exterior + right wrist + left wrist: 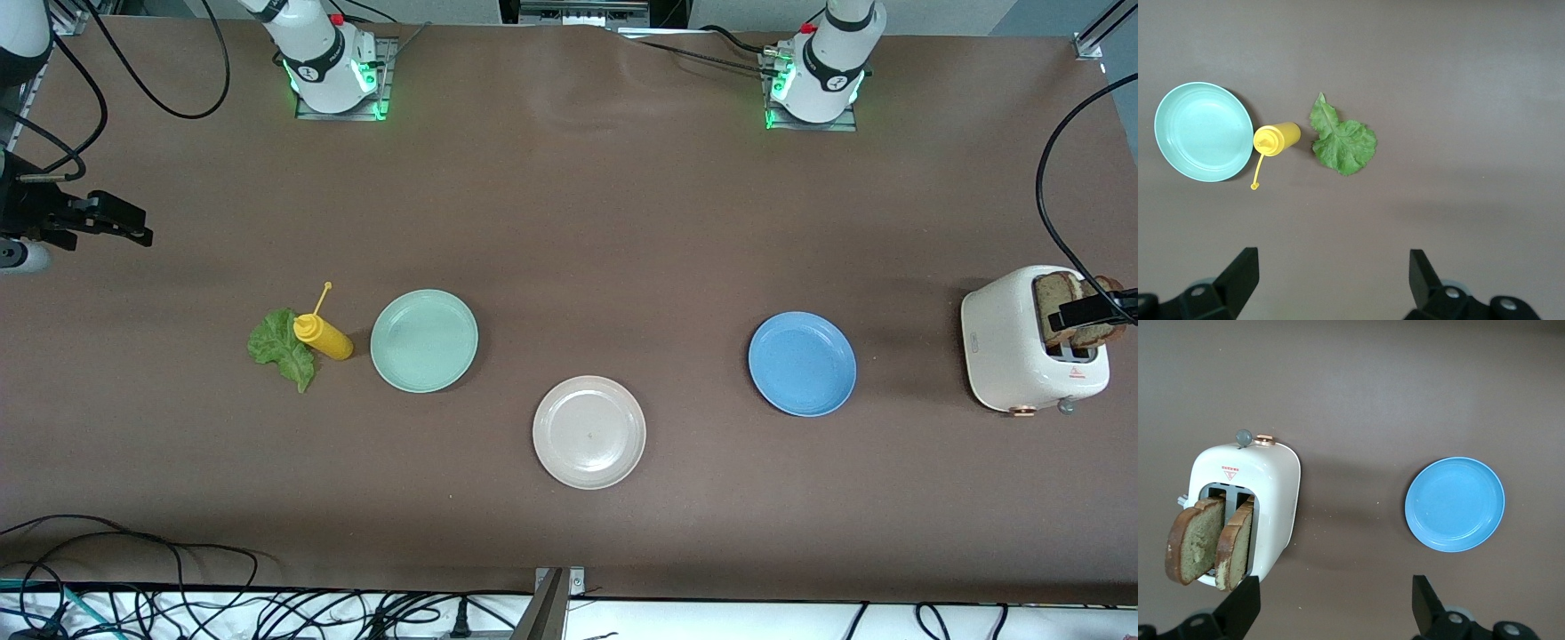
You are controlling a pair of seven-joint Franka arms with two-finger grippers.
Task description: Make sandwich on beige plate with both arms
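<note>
Robotics lab bench, not kitchen. Wide table under plain brown covering (569, 222); two white jointed robot arm bases (324, 62) bolted to metal plates, green status lights glowing. Loose black cables (133, 604) tangled along table edge nearest front camera. Kitchen props staged: white two-slot toaster (1022, 342), yellow squeeze bottle (324, 336).

Brown matte table (569, 222) under even light, black cables (178, 613) along its near edge
</note>
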